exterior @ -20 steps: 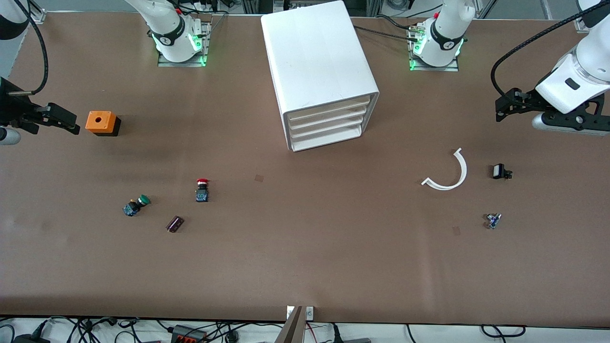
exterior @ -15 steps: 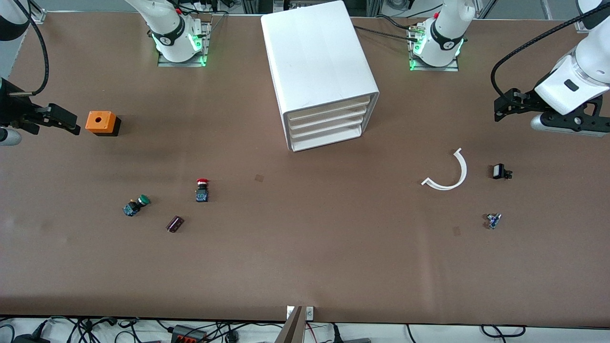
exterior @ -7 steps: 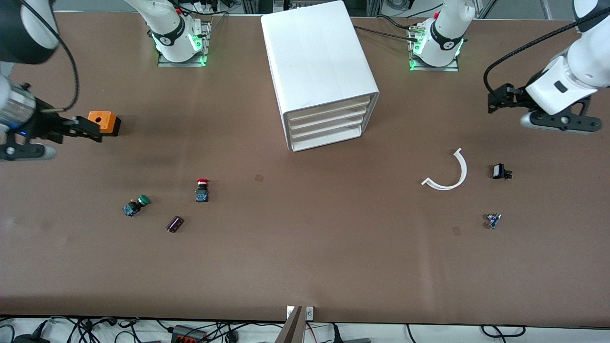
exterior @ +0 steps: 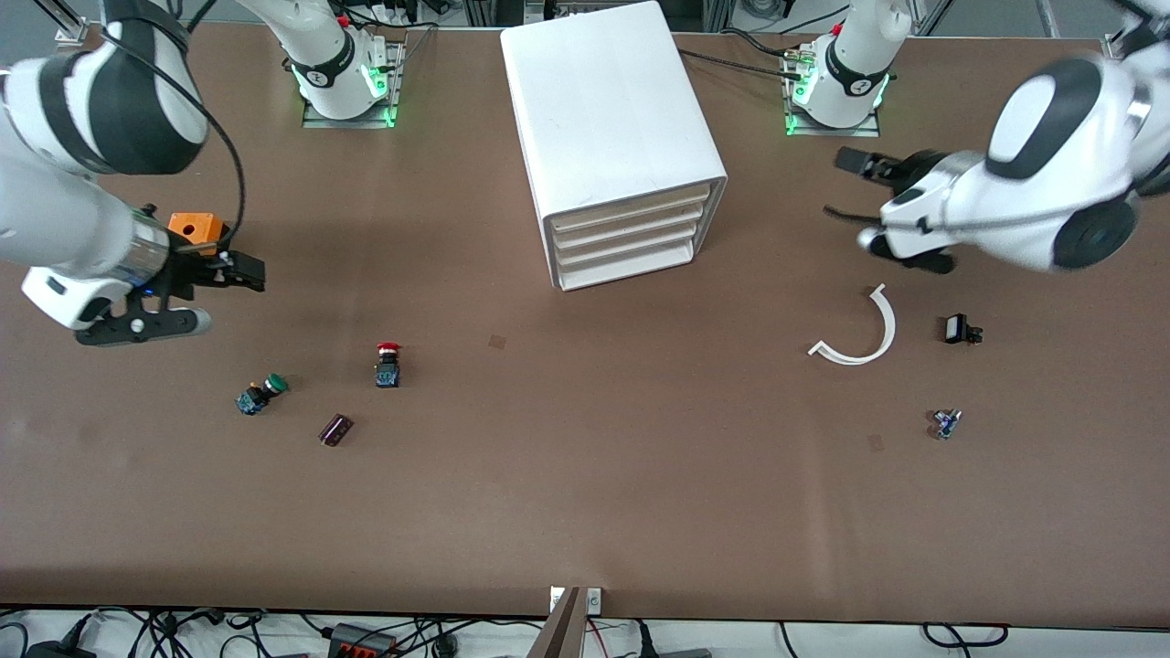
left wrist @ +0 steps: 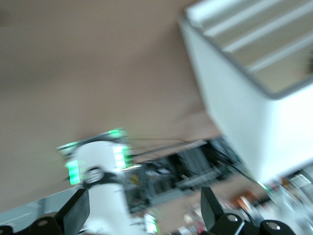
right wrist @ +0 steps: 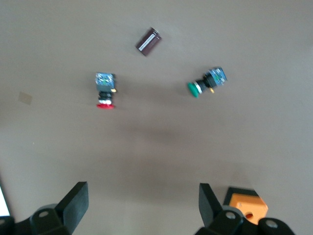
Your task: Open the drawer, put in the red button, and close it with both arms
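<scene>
Red button (exterior: 388, 362) on desk (exterior: 585, 512), nearer front cam than drawer unit (exterior: 622, 146), toward right arm's end; all drawers shut. Right gripper (exterior: 249, 272) over bare desk just beside orange box (exterior: 194, 230), jaws released, nothing held. Right wrist cam shows red button (right wrist: 104, 89), green-cap switch (right wrist: 206, 82), dark cylinder (right wrist: 148, 41) and the box corner (right wrist: 246, 206). Left gripper (exterior: 855, 187) up over desk beside drawer unit, jaws released. Left wrist cam gives only the unit's drawer fronts (left wrist: 254, 34) and an arm base (left wrist: 100, 169); front cam adds white curved strip (exterior: 859, 331).
</scene>
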Motion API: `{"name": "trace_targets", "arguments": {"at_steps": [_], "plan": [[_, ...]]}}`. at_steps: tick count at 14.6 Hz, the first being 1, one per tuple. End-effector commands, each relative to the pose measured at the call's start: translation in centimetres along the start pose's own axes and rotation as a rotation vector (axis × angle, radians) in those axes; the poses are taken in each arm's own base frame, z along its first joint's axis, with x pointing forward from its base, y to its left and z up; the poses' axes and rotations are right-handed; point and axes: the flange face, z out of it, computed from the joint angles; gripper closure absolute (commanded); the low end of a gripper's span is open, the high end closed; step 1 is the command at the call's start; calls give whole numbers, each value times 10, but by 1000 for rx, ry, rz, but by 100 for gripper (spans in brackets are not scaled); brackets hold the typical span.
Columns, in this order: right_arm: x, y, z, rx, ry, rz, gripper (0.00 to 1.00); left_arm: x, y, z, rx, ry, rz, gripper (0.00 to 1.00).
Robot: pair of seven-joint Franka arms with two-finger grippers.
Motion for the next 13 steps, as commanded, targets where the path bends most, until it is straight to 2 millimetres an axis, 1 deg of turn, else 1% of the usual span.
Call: {"name": "trace_targets", "arguments": {"at_steps": [1, 2, 3, 5, 6, 7, 8, 9, 10, 13], "plan": [[27, -40, 31, -14, 29, -60, 0, 59, -6, 13, -155, 79, 221, 0], [37, -53, 45, -18, 43, -70, 0, 77, -9, 16, -260, 132, 313, 0], [47, -64, 63, -20, 56, -61, 0, 92, -13, 22, -339, 172, 367, 0], [60, -78, 92, -17, 60, -61, 0, 113, -16, 46, -394, 270, 400, 0], [67, -83, 108, -6, 64, -65, 0, 124, -11, 68, -424, 312, 414, 0], [73, -85, 126, 11, 65, -57, 0, 136, -6, 100, -487, 366, 443, 0], [79, -86, 146, 23, 59, -47, 0, 142, -2, 125, -536, 420, 477, 0], [84, -88, 170, 30, 45, -45, 0, 146, 4, 143, -562, 455, 506, 0], [87, -89, 183, 28, 48, -47, 0, 147, 11, 159, -565, 459, 510, 0], [90, -89, 213, 26, 24, -42, 0, 146, 2, 181, -564, 444, 510, 0]]}}
